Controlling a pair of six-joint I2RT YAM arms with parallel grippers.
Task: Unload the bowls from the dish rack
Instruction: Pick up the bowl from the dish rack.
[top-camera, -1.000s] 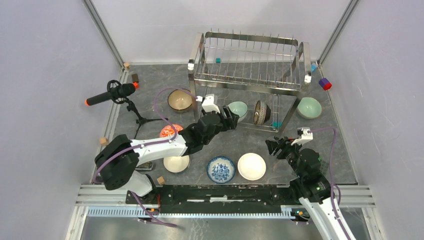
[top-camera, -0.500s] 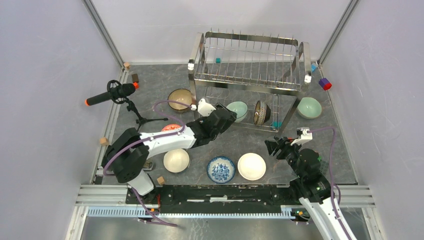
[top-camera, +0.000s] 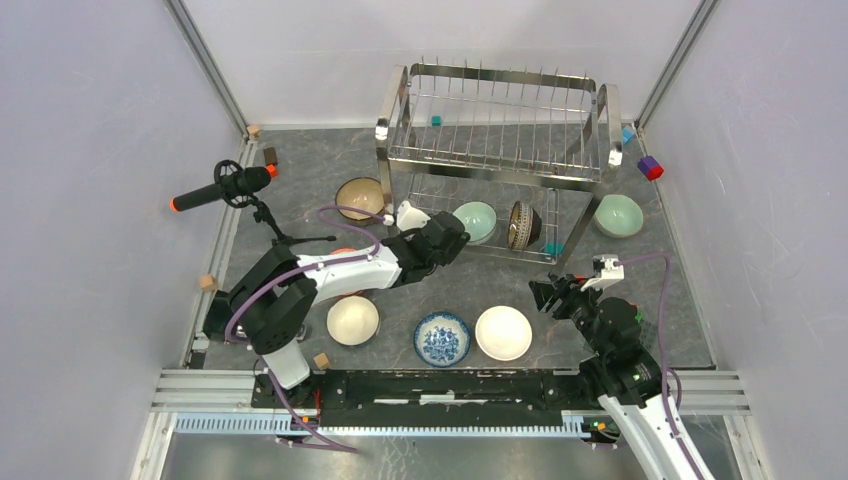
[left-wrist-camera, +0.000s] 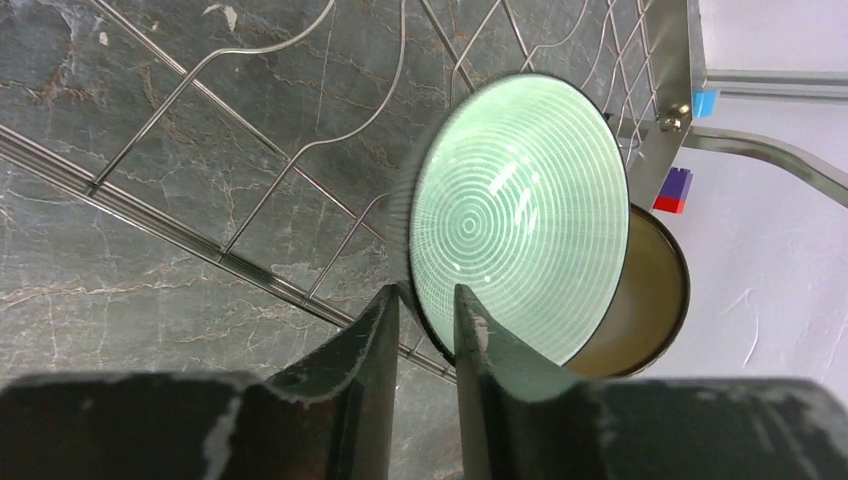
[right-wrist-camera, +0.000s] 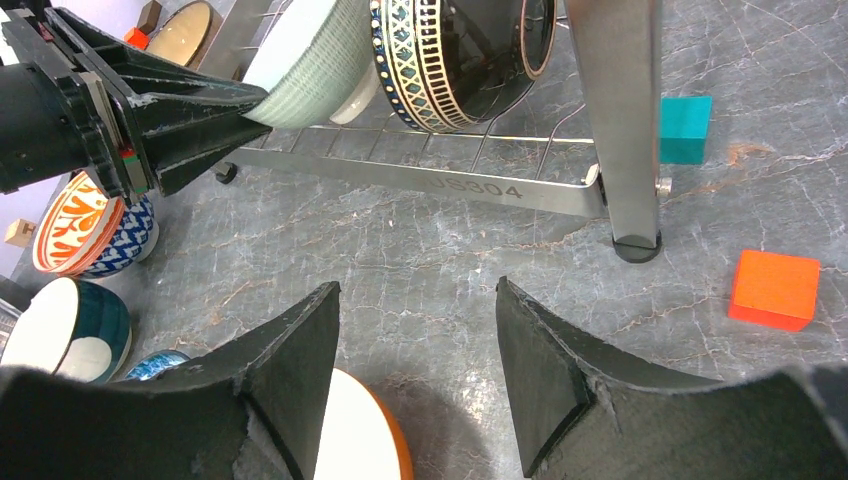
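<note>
Left gripper (left-wrist-camera: 425, 300): at the near left side of the dish rack's lower tier. Jaws are a narrow gap apart, straddling the rim of the pale green bowl (left-wrist-camera: 515, 215).
Left fingers (left-wrist-camera: 370, 350): one lies on the bowl's outer wall and the other on its ringed inner face. Cannot tell whether they are pressing or just bracketing the rim.
Pale green bowl, position: stands on edge among the lower-tier wires, open face toward the left wrist camera.
Neighbour in rack: dark patterned bowl (top-camera: 523, 224), also on edge. It is just beside the pale green bowl on its right in the top view. The two overlap in the wrist views, and contact cannot be judged.
Dish rack (top-camera: 500, 120): two-tier chrome wire frame at the far middle of the table (top-camera: 480, 285). No bowls show on the upper tier.
Right gripper (right-wrist-camera: 415, 285): released, jaws spread wide with nothing between them. It hangs over bare table in front of the rack's near right leg.
Below right gripper: white bowl (top-camera: 503, 332) with an orange outer wall, upright on the table.
Blue-and-white bowl (top-camera: 442, 338): on the table just left of the white bowl, not touching it.
Cream bowl (top-camera: 352, 320): further left, near the left arm's base.
Orange-patterned bowl (right-wrist-camera: 75, 225): on the table, mostly hidden under the left arm in the top view.
Tan bowl (top-camera: 360, 198): on the table by the rack's left leg.
Second green bowl (top-camera: 618, 215): on the table to the right of the rack.
Loose items: teal block (right-wrist-camera: 685, 128) beside the rack leg, orange block (right-wrist-camera: 775, 290) nearer the right gripper.
</note>
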